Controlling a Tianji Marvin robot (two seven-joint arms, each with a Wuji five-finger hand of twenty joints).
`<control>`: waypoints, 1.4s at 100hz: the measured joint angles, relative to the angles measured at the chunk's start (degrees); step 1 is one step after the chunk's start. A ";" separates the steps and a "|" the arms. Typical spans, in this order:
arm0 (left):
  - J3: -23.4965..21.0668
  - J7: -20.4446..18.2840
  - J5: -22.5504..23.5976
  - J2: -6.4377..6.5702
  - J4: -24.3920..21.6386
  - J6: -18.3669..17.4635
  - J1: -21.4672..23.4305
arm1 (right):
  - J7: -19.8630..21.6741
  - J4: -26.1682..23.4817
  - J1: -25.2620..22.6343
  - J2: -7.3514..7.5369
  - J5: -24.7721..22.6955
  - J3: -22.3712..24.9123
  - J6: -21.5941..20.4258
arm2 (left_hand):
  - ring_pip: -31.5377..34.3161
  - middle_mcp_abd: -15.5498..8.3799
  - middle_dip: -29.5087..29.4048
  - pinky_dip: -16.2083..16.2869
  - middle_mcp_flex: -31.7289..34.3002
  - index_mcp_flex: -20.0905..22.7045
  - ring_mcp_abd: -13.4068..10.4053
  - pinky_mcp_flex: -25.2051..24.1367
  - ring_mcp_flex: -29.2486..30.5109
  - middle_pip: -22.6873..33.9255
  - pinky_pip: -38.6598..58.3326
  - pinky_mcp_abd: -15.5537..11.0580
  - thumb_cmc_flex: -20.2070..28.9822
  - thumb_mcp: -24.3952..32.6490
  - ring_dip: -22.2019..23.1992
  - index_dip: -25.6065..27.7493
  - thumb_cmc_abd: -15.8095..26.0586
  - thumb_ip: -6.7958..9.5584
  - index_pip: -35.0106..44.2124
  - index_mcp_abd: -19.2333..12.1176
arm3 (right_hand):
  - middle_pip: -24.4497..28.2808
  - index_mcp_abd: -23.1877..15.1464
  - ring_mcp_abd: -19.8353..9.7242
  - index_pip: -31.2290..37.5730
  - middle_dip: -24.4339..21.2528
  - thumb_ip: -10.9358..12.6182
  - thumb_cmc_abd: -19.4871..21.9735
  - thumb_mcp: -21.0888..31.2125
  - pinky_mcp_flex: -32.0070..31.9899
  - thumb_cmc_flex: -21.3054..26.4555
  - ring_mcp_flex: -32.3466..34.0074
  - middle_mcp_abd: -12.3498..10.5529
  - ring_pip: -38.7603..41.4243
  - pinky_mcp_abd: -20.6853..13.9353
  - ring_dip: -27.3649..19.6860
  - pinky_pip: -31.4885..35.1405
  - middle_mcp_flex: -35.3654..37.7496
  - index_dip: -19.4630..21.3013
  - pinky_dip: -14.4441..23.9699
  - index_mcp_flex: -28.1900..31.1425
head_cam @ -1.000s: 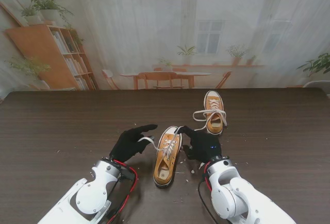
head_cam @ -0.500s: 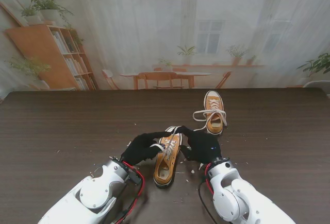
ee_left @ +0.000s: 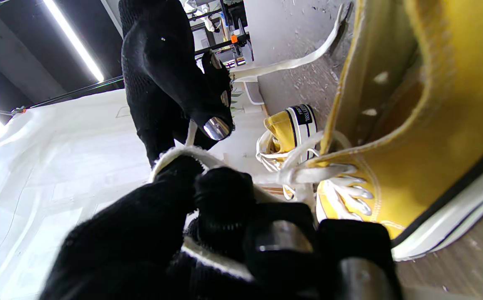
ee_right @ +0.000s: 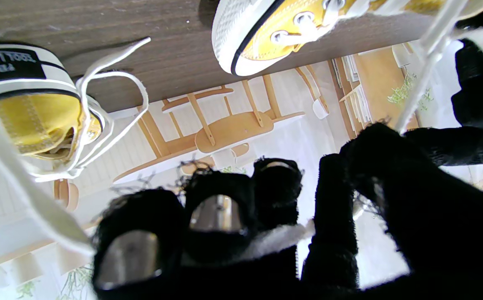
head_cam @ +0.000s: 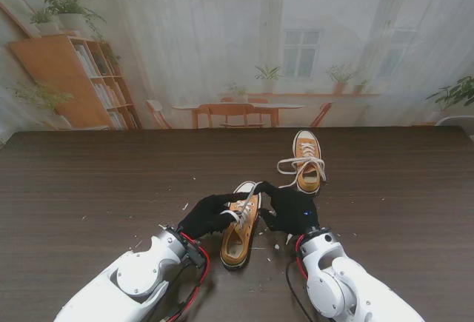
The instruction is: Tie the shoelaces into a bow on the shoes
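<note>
A yellow sneaker [head_cam: 239, 227] with white laces lies near me at the table's middle, toe pointing away. My left hand [head_cam: 207, 216], in a black glove, is curled against its left side, shut on a white lace [ee_left: 191, 155]. My right hand [head_cam: 290, 209] sits at the shoe's right, fingers closed on another white lace [ee_right: 275, 241] that runs taut toward the shoe [ee_right: 283, 29]. The fingertips of both hands meet over the lacing. A second yellow sneaker [head_cam: 307, 161] stands farther off to the right, its laces [head_cam: 295, 165] tied in a bow.
Small pale crumbs [head_cam: 261, 248] are scattered on the dark wooden table [head_cam: 89, 181] around the near shoe. A printed backdrop [head_cam: 237, 41] of a room rises behind the table's far edge.
My left hand moved right from beside the shoe onto its lacing, carrying the lace, and the left arm swung inward. The right hand stayed nearly still.
</note>
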 measured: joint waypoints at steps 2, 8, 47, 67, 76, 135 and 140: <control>0.00 -0.01 -0.02 0.01 0.00 0.01 0.01 | -0.18 0.09 0.05 -0.01 -0.02 -0.07 0.01 | 0.00 0.00 -0.01 -0.01 0.00 -0.01 0.00 0.00 0.00 0.00 0.00 0.00 0.00 0.00 0.00 -0.01 0.00 0.00 -0.05 0.00 | 0.00 0.00 0.00 0.01 0.00 0.00 0.00 0.00 0.00 0.00 0.00 0.01 -0.01 0.01 0.00 0.00 0.00 0.05 0.00 0.00; -0.11 0.00 0.00 0.02 -0.08 0.08 0.14 | -0.48 0.23 0.15 -0.02 -0.19 -0.24 0.18 | 0.00 0.00 -0.02 -0.02 0.00 -0.01 0.00 0.00 0.00 0.00 0.00 0.00 0.00 0.01 0.00 -0.02 0.00 0.00 -0.07 0.00 | 0.00 0.00 0.01 0.01 -0.01 0.00 0.00 0.00 0.00 0.00 0.00 0.00 -0.02 0.01 0.00 0.00 0.00 0.31 0.00 0.00; -4.11 2.37 3.94 0.12 -6.00 2.40 5.76 | 0.62 -0.78 0.44 -0.24 -0.32 -1.04 1.74 | 0.00 0.04 -0.06 -0.04 0.36 2.47 0.02 0.00 0.00 0.00 0.00 0.01 0.01 0.01 0.00 1.72 0.00 0.00 5.68 3.47 | 0.00 -2.55 0.03 -5.20 -0.02 0.00 0.02 0.02 -0.01 0.00 0.00 0.09 -0.44 0.08 0.00 0.00 0.00 -1.27 0.00 -3.92; -3.02 0.28 2.81 0.69 -4.91 1.97 4.69 | -0.53 -0.09 1.21 -0.62 -0.10 -1.79 1.56 | 0.00 0.05 -0.06 -0.04 0.39 2.47 0.03 0.00 0.00 -0.01 0.00 0.01 0.01 0.01 0.00 1.72 0.00 0.00 4.85 3.48 | 0.00 -2.76 0.03 -5.20 -0.03 0.00 0.02 0.02 -0.01 0.00 0.00 0.09 -0.49 0.09 0.00 0.00 0.00 -1.35 0.02 -3.92; -2.74 -0.55 1.84 0.68 -4.00 1.85 4.17 | -0.78 0.13 1.45 -0.77 0.09 -1.97 1.69 | 0.00 0.05 -0.07 -0.04 0.40 2.63 0.03 0.00 0.00 -0.01 0.00 0.01 0.01 0.01 0.00 1.84 0.00 0.00 6.08 3.47 | 0.00 -2.77 0.03 -5.20 -0.04 0.00 0.10 0.06 -0.02 -0.67 0.00 0.09 -0.50 0.10 0.00 0.00 0.00 -1.36 0.02 -3.92; -2.41 -2.47 -0.40 1.00 -3.30 0.19 4.03 | -3.39 7.84 7.66 -3.24 7.34 -6.60 1.51 | 0.00 0.05 -0.07 -0.04 0.44 3.08 0.03 0.00 0.00 -0.01 0.01 0.01 0.01 0.01 0.00 4.08 0.01 0.00 9.64 5.40 | 0.10 -3.65 0.03 -5.17 -0.04 0.39 1.52 -3.81 -0.02 -6.36 0.00 0.10 0.09 0.11 0.90 0.00 2.50 -1.36 0.73 0.87; -2.41 -2.73 -0.69 1.06 -3.23 -0.04 4.03 | -3.64 8.46 8.10 -3.50 7.98 -6.89 1.30 | 0.00 0.05 -0.07 -0.05 0.44 3.07 0.03 0.00 0.00 -0.01 0.01 0.01 0.01 0.01 0.00 4.20 0.01 0.00 9.67 6.15 | 0.11 -3.66 0.03 -5.17 -0.04 0.41 0.63 -3.73 -0.02 -6.97 0.00 0.10 0.13 0.11 0.94 0.00 2.91 -1.36 0.76 0.92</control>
